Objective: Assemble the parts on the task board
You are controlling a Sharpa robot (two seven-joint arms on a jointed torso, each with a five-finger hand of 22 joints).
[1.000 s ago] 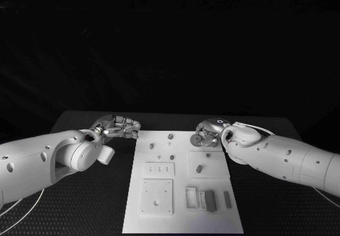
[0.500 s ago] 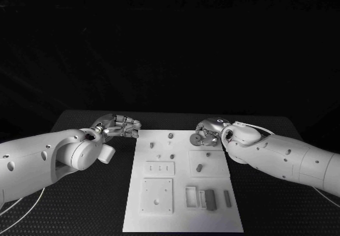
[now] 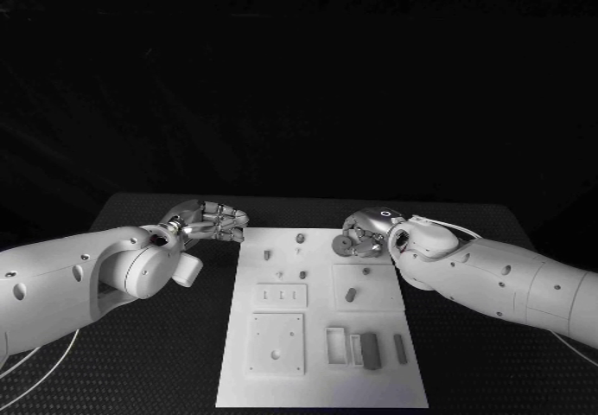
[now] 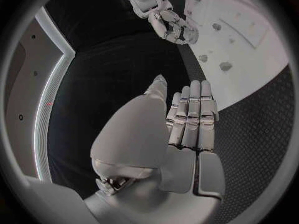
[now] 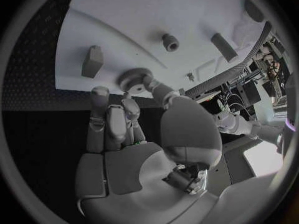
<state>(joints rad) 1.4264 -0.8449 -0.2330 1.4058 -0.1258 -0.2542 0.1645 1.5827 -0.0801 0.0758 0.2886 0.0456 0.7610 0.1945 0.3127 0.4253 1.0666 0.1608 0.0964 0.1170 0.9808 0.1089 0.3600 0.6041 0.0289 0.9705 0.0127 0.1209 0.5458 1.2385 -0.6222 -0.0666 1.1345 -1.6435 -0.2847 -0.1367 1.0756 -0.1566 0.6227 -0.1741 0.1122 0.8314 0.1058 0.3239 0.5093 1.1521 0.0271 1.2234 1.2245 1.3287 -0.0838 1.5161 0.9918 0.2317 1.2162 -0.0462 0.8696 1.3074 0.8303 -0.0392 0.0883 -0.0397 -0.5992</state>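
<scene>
- No readable txt, labels, brands, nos. or signs in any view.
</scene>
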